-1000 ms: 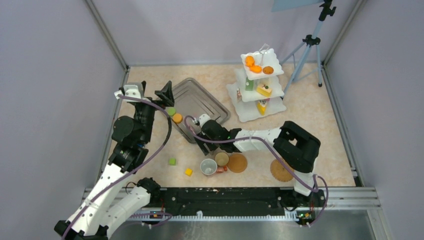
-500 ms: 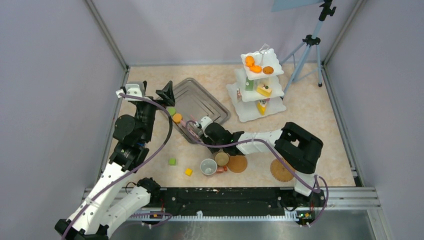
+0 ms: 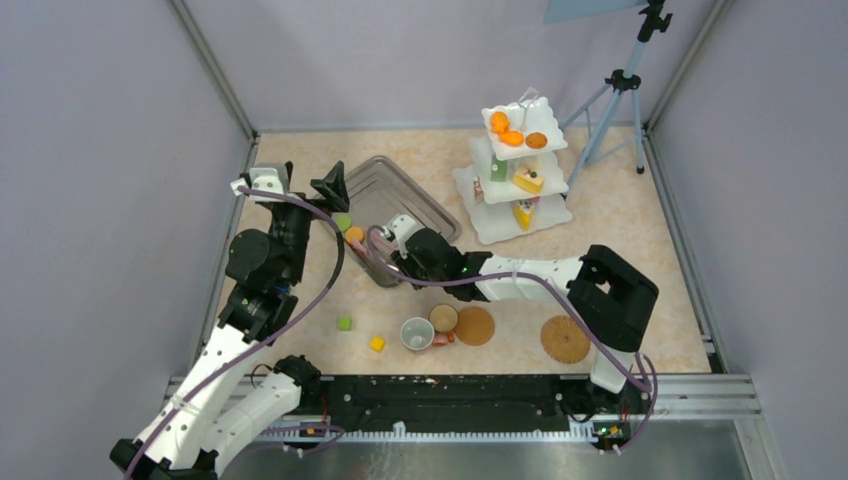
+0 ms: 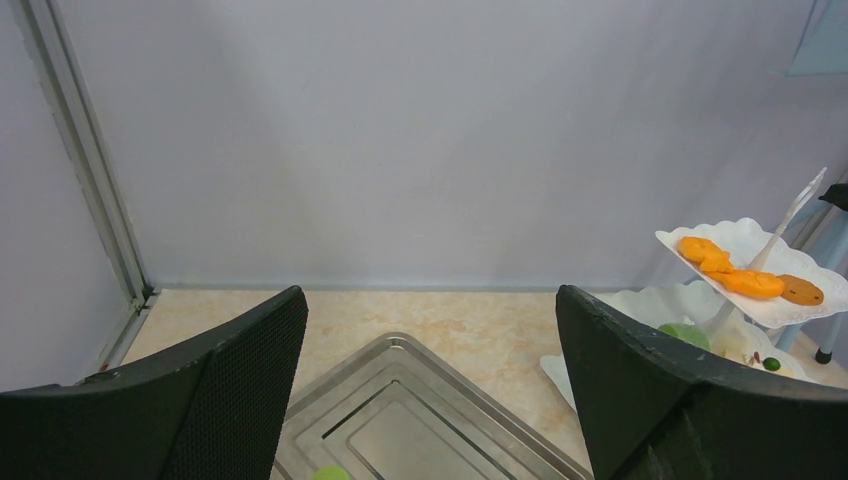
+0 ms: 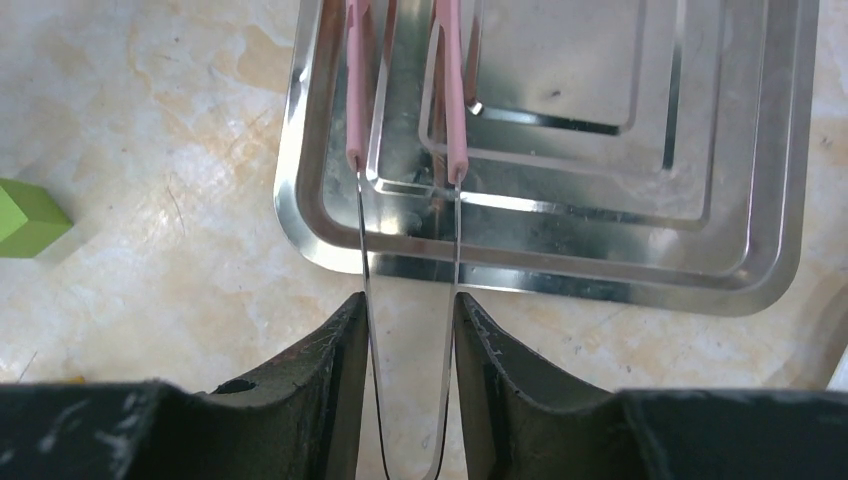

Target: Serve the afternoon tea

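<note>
Pink tongs [image 5: 452, 100] are pinched in the right gripper [image 5: 407, 312] above the steel tray [image 5: 640, 272].
Their long axis is pointed across the tray's rim, tips parted and empty. The orange round pastry [image 3: 353, 235], just beside the tray's left edge, could be knocked away if the thin arms are twisted.

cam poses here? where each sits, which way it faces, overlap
Top external: above and behind the bases, looking down; both arms show.
Left wrist: on the left gripper, facing the back wall over the tray; both open fingers show.
Right wrist: looks down past the right gripper, shut on pink tongs.
Shared: all see the tray.
</note>
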Controlling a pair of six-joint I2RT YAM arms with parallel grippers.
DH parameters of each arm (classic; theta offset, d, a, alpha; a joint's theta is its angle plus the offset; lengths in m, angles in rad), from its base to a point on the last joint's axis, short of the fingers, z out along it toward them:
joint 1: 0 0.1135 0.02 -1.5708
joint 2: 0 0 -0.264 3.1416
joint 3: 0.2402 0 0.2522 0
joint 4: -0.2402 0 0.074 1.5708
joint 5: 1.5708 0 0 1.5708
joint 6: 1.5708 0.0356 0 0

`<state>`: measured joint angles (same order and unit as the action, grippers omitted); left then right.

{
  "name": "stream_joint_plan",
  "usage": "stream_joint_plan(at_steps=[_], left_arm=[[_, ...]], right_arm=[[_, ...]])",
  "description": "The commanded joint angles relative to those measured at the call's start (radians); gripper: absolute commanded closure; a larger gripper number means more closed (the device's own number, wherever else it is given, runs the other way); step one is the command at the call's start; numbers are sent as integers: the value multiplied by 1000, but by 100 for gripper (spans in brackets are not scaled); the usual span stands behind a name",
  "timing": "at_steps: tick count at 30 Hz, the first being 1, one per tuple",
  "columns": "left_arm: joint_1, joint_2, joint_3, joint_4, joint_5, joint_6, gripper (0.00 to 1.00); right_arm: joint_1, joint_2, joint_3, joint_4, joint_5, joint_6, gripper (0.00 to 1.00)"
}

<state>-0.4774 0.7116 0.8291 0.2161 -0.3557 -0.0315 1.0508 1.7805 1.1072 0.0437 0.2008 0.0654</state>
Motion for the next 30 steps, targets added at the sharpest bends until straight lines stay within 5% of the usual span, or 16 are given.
stream_joint_plan(at_steps=[1,24,30], left_arm=[[8,-3,28,29,16,-13,1],[34,4,29,26,41,-37,1],[44,6,29,24,52,-48,1]], right_arm=[[-7,37,68,18,-10,-36,66],[-93,196,166,100,-152,-180,63],[-95,215,184,108,-146,-192,44]])
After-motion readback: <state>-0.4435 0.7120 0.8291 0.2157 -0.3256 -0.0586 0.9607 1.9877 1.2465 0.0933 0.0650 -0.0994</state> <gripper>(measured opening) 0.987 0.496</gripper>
